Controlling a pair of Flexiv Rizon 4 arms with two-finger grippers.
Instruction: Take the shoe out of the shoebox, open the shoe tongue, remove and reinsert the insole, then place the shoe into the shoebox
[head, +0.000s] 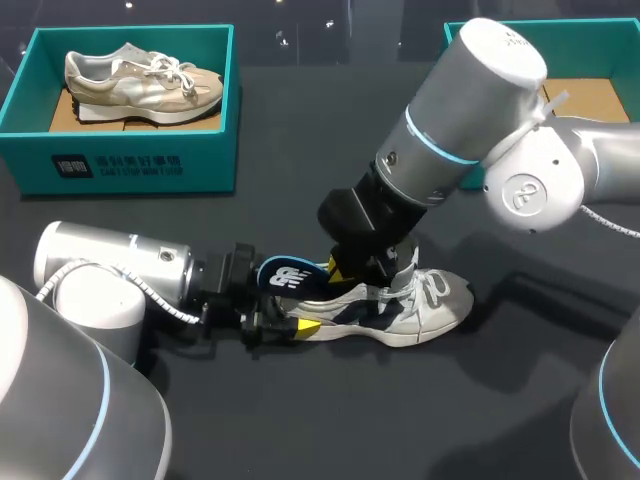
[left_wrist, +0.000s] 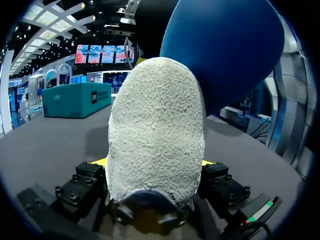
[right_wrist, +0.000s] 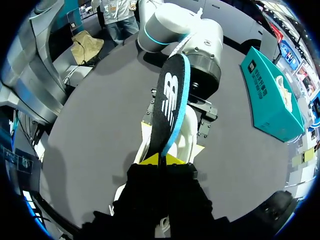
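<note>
Right gripper (right_wrist: 161, 160) is clenched on the insole (right_wrist: 172, 97), yellow tips pinching its thin edge from both sides, so the flat strip stands on edge and rises out over the heel of the shoe (head: 410, 305). I judge this grip suits a floppy foam sheet: held by the edge, it can slide along the shoe's length without folding. My left gripper (left_wrist: 155, 162) is closed around the heel, one finger on each side, which I take as bracing the shoe against the pull. The shoe lies on its sole on the dark matte table (head: 300, 420), well apart from the teal shoebox (head: 130, 160), which contains a beige shoe (head: 140, 82). The insole is dark on top with a teal rim and blue beneath, long and rounded. The heel's surface looks pale, rough and grainy, bulging like a dome between my fingers
</note>
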